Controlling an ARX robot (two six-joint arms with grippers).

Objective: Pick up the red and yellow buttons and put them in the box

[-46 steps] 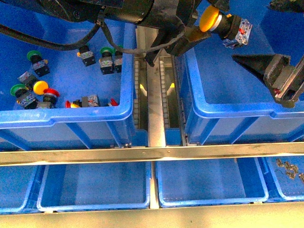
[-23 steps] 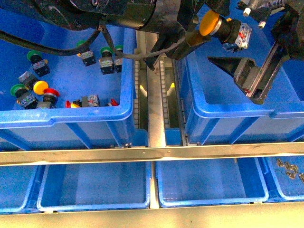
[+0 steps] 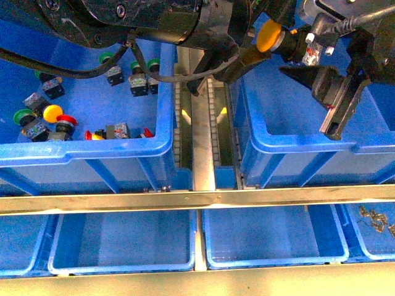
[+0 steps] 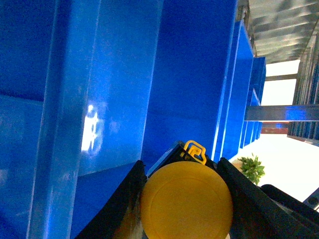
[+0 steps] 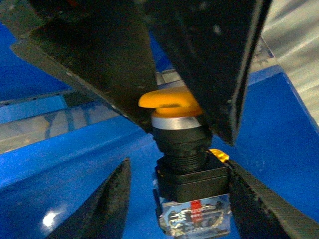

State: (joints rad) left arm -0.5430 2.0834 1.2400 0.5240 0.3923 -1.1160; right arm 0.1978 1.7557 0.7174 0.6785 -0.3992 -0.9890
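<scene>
My left gripper (image 3: 264, 38) is shut on the yellow button (image 3: 270, 35) and holds it in the air over the left side of the box (image 3: 296, 143). Its black body and silvery contact block point towards the right arm. The yellow cap (image 4: 187, 201) fills the space between the left gripper's (image 4: 180, 164) jaws. My right gripper (image 3: 311, 92) is open. In the right wrist view the right gripper's (image 5: 178, 167) fingers stand on either side of the yellow button's (image 5: 182, 149) black body without touching it. More red and yellow buttons (image 3: 58, 116) lie in the left crate.
The left crate (image 3: 92, 151) also holds green-capped switches (image 3: 24, 115). A metal channel (image 3: 200, 123) runs between the two crates and a metal rail (image 3: 197, 200) crosses in front of them. Shallower blue trays (image 3: 123, 246) sit below; the far right one holds small metal parts (image 3: 373, 219).
The right gripper has swung in from the right and turned, closing in on the held button's contact block. The left gripper and its button have shifted only slightly downward in the overhead view.
</scene>
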